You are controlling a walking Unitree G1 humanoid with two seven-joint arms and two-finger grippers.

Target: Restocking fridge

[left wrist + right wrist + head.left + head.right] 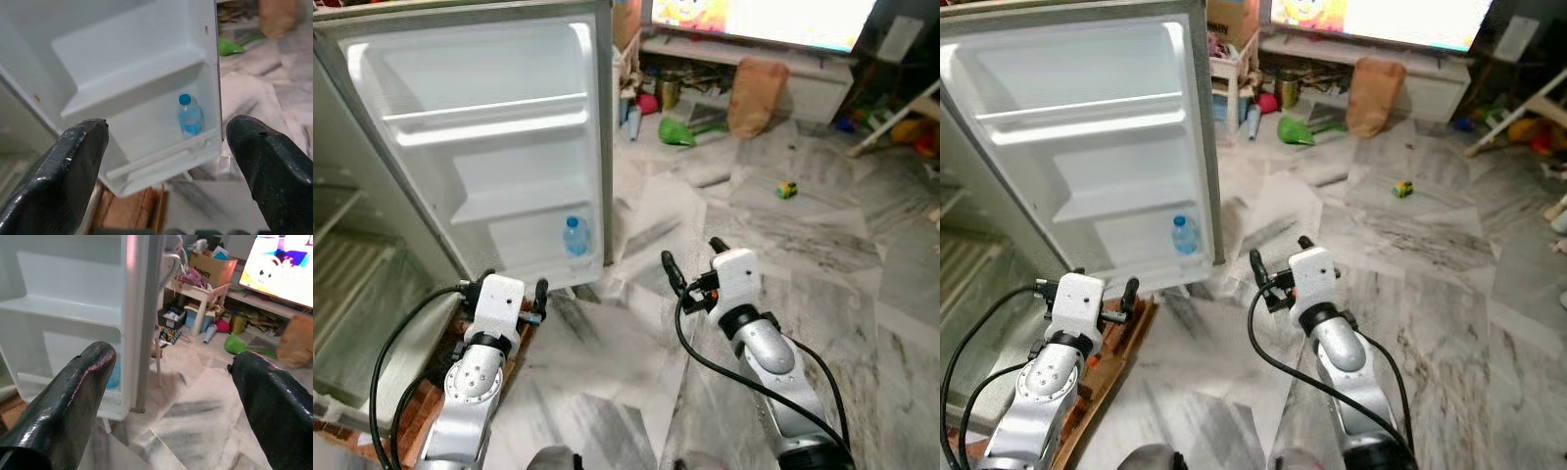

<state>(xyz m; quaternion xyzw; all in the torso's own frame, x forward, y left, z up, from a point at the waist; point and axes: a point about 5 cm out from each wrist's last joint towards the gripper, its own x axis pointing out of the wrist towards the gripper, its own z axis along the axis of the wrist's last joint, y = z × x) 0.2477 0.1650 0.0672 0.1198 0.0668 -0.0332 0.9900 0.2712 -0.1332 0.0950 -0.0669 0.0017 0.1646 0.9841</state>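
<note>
Marble floor [822,245] holds scattered toys; fridge door [489,137] shelves 1 bottle [576,236]; both end effectors [514,286] [690,257] gape wide.

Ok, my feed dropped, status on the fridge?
Both grippers, left and right, open, empty. Fridge door open, one water bottle on its bottom shelf. Nothing blocking.

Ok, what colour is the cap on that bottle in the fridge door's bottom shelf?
Blue, on a clear bottle with a blue label; it shows best in the left wrist view.
</note>
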